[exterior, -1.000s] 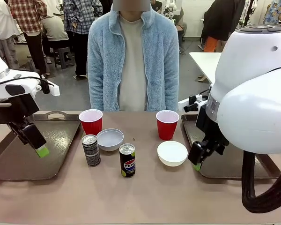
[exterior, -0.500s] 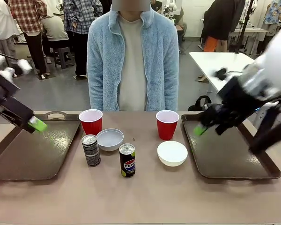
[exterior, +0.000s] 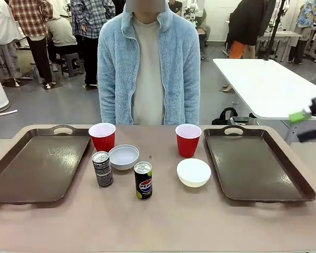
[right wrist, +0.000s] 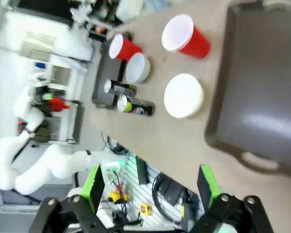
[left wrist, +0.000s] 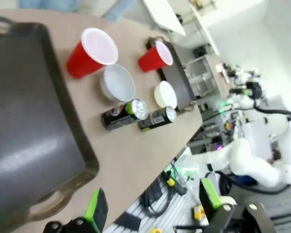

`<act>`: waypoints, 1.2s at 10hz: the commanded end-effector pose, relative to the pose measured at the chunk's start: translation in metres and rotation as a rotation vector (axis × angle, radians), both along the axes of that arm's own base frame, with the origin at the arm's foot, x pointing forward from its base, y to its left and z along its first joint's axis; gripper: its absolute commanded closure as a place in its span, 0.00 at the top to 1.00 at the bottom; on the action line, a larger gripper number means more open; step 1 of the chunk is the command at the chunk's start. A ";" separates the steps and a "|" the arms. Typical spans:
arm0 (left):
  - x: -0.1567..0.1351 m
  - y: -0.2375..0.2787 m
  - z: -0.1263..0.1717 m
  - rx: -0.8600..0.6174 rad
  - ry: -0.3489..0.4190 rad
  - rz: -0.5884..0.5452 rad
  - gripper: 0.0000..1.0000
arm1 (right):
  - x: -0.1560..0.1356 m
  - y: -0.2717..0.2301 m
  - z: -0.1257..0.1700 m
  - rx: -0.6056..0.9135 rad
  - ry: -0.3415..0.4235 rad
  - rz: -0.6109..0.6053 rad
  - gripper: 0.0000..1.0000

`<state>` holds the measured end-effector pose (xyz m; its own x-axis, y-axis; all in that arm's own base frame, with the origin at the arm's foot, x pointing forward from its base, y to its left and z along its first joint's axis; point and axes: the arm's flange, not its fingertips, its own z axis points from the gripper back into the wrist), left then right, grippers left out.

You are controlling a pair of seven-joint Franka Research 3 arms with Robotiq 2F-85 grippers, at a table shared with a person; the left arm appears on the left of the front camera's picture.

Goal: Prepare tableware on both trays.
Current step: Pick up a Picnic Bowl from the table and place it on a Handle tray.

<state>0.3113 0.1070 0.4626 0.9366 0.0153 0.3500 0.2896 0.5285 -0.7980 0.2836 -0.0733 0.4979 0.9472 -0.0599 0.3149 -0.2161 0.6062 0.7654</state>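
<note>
Tabletop tableware well beyond right claw

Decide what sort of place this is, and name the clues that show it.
Probably a robotics lab or workshop: a white robot arm stands by the table, cables lie on the floor, and other people stand among tables behind.
</note>
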 end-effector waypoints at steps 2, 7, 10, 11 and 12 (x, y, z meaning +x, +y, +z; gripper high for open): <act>0.002 0.026 0.013 0.061 0.054 0.045 1.00 | -0.078 0.005 -0.078 -0.019 0.062 0.025 1.00; 0.000 0.034 0.012 0.058 0.047 0.065 1.00 | -0.042 -0.054 -0.028 0.007 0.090 -0.003 1.00; 0.000 0.034 0.012 0.058 0.047 0.065 1.00 | -0.042 -0.054 -0.028 0.007 0.090 -0.003 1.00; 0.000 0.034 0.012 0.058 0.047 0.065 1.00 | -0.042 -0.054 -0.028 0.007 0.090 -0.003 1.00; 0.000 0.034 0.012 0.058 0.047 0.065 1.00 | -0.042 -0.054 -0.028 0.007 0.090 -0.003 1.00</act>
